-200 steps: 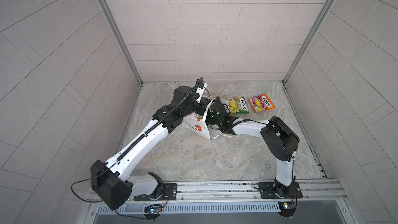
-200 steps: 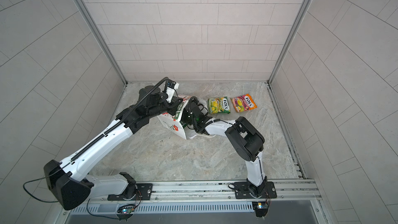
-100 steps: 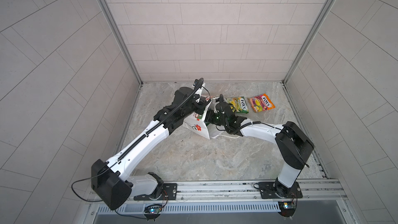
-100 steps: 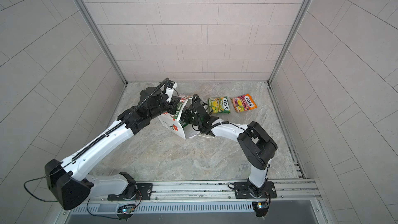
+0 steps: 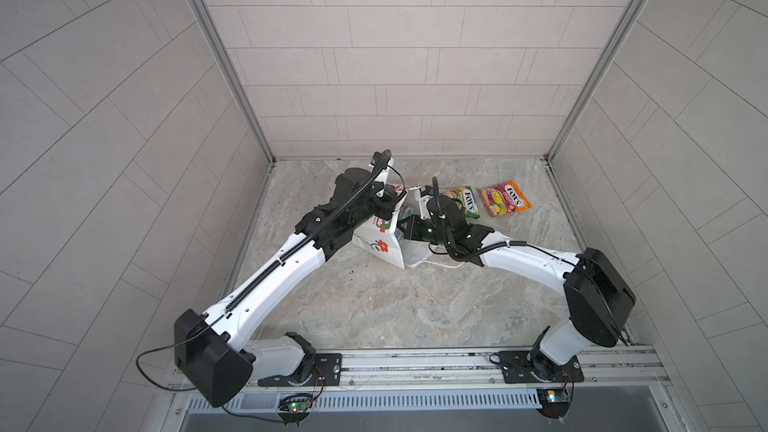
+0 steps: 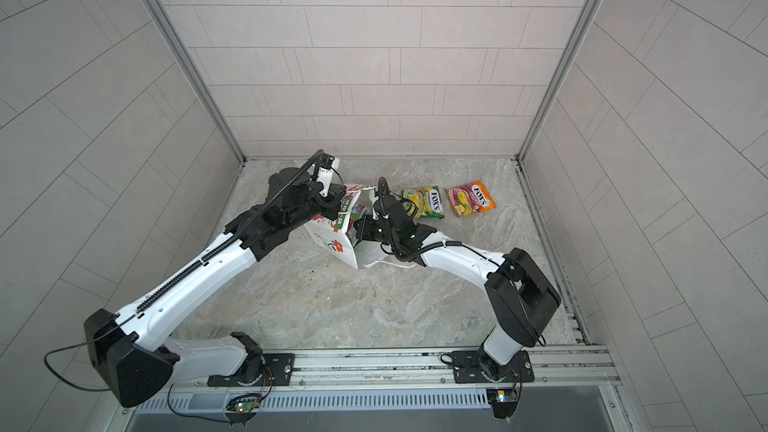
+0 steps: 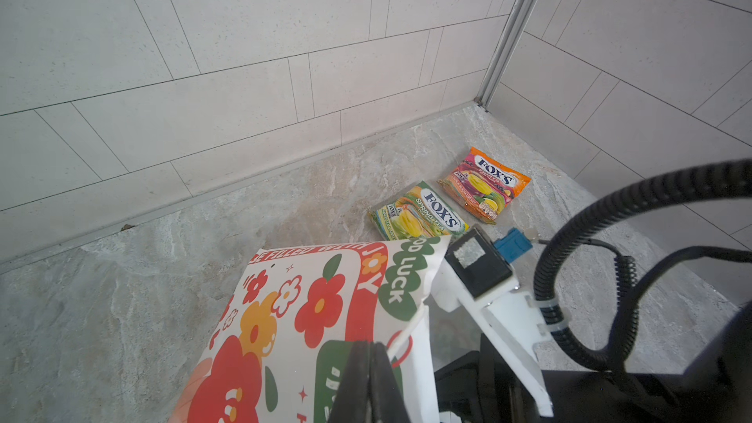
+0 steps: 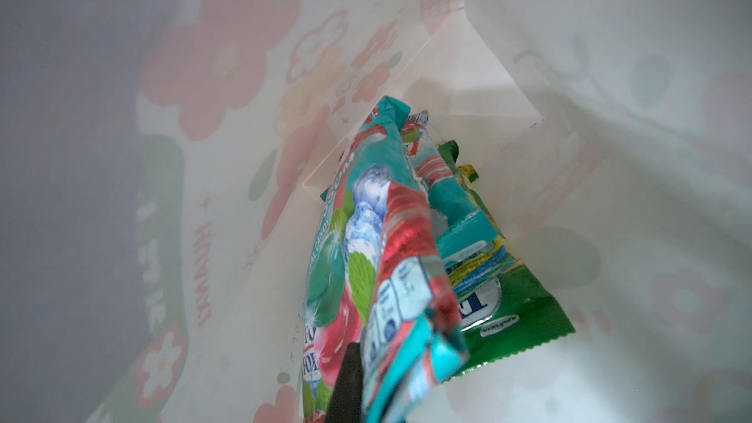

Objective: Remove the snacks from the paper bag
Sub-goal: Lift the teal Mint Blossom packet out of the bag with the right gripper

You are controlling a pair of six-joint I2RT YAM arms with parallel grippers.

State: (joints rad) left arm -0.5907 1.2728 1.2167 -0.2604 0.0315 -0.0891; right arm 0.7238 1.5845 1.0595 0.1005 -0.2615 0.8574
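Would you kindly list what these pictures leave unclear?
- Snacks left in the paper bag: right wrist view, teal packet covers those behind.
- Right gripper's hold: both top views, bag hides fingertips; right wrist view, edge cuts it.
- Left gripper: left wrist view, frame edge crops it.

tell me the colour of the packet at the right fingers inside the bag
The packet is teal with red, clearest in the right wrist view.

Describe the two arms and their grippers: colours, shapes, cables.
The left arm and right arm have smooth white shells between bulky black joints. A black ribbed conduit runs along the left arm; a shorter one loops at the right wrist. The left gripper has slim, tapered black fingers; the right gripper is black too. A white bracket with a blue plug sits on the right wrist.
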